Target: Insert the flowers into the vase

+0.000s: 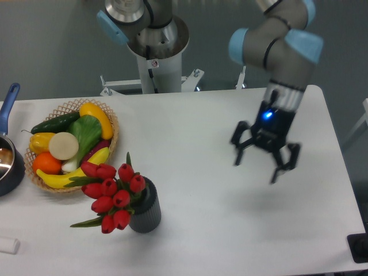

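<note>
The end effector (257, 168) hangs above the right half of the bench (230, 230), its two fingers spread wide apart and pointing down at a slant, and it holds nothing. A small blue light shines on its body. The arm comes down to it from the top right corner: a grey link with light blue joint caps bends at the wrist, so the last part stands at a slant over the bench. The white bench fills most of the view. On its left side rests a wicker basket (112, 140) with fruit and vegetables, and at the far left edge a dark pot (8, 167) with a blue handle is partly visible. The flowers (109, 194) stand in the vase (147, 211), near the front left of the bench and just in front of the basket; the red buds lean out to the left over the rim. The end effector is well apart from them.
</note>
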`<state>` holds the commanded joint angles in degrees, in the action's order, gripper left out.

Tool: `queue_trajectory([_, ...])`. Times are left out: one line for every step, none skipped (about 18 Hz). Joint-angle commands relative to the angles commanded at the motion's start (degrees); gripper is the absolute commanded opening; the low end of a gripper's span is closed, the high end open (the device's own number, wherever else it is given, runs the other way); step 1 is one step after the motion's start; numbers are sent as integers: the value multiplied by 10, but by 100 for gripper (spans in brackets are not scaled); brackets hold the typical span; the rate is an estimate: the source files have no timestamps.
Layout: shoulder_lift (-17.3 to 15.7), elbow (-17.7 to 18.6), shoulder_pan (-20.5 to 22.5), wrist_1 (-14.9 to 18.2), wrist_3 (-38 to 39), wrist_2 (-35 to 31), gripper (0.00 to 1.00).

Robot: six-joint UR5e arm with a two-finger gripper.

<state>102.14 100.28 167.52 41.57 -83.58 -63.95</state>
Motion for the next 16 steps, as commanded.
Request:
queue_trajectory([-10,-3,4,2,-5,-32,100])
queue_trajectory([-17,3,5,6,-11,-57,100])
queue_trajectory([-25,8,7,11,-23,-91,100])
queue_trajectory([-32,9,11,15,-35,-125,100])
queue_trajectory([-42,9,14,25,-49,-167,100])
queue_trajectory([-52,8,18,41,-56,-191,100])
queue_trajectory([-63,8,26,61,-61,-210,100])
queue_trajectory([-76,4,41,82,-69,-219,100])
queue_trajectory([-89,3,60,105,-81,-220,100])
queue_trajectory([-100,-3,81,132,-100,-220,100])
queue_trajectory([-111,-9,99,162,-124,-220,100])
queue_trajectory([-123,-16,119,194,-146,-220,100])
queue_trajectory([-135,-24,138,227,-162,-220,100])
queue_trajectory([-148,-30,156,262,-174,-220,100])
queue_trajectory([-157,-36,174,292,-183,-221,100])
queue_trajectory([-168,-38,186,314,-198,-221,100])
